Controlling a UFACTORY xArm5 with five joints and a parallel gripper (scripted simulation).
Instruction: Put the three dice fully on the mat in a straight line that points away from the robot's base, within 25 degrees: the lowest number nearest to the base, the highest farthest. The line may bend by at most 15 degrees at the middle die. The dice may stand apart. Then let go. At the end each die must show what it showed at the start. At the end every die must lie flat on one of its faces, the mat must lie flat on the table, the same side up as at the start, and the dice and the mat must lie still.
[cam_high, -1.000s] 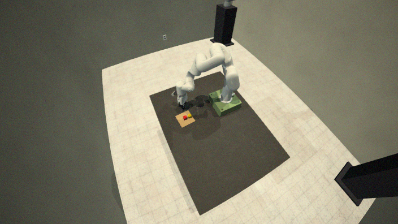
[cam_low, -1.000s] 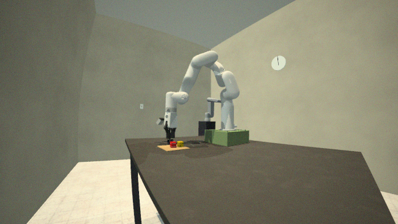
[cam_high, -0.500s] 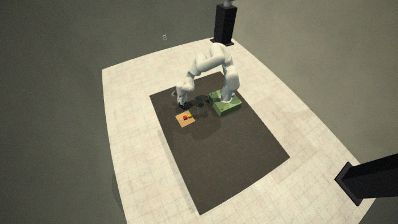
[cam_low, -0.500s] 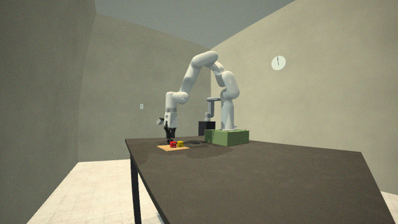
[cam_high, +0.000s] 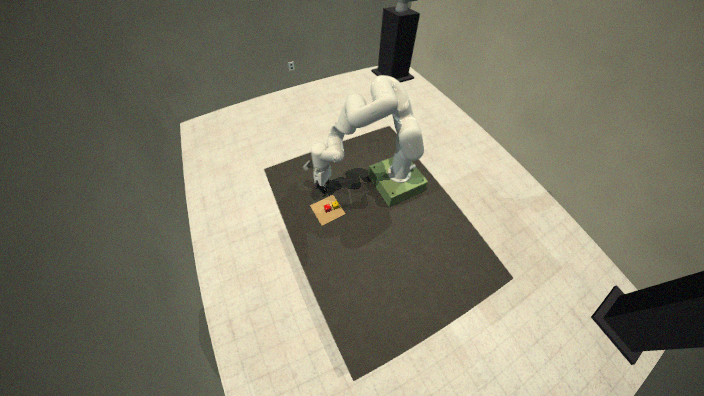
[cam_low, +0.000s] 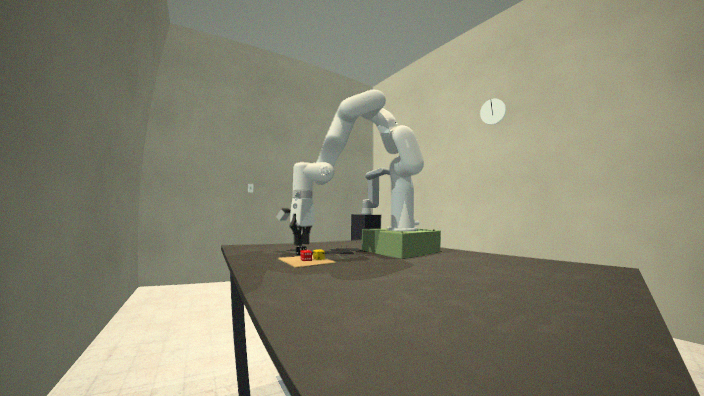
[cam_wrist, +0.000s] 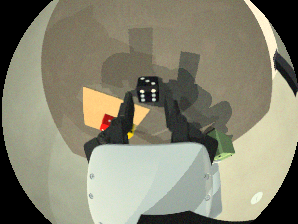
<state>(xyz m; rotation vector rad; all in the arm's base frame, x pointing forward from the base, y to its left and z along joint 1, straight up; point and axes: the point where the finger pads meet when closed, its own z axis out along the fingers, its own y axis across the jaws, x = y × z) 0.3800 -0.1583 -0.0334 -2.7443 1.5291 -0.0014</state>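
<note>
A tan mat (cam_high: 322, 219) (cam_low: 295, 263) (cam_wrist: 94, 105) lies on the dark table. A red die (cam_high: 327, 208) (cam_low: 306, 255) (cam_wrist: 107, 121) and a yellow die (cam_high: 335, 204) (cam_low: 319, 255) (cam_wrist: 131, 133) stand on it side by side, the yellow one nearer the base; a finger partly hides both in the wrist view. A black die (cam_wrist: 148, 90) is off the mat, near its edge. My gripper (cam_high: 323, 190) (cam_low: 301, 249) (cam_wrist: 148, 99) is low over the table beside the mat, partly open. Its fingertips are on either side of the black die, with gaps showing. The top and exterior views do not show that die clearly.
The robot's base stands on a green block (cam_high: 406, 192) (cam_low: 420, 243) (cam_wrist: 223, 144), to the right of the mat in the top and exterior views. The table's left edge (cam_low: 237, 280) is near the mat's outer side. Dark shadows of the arm fall around the gripper.
</note>
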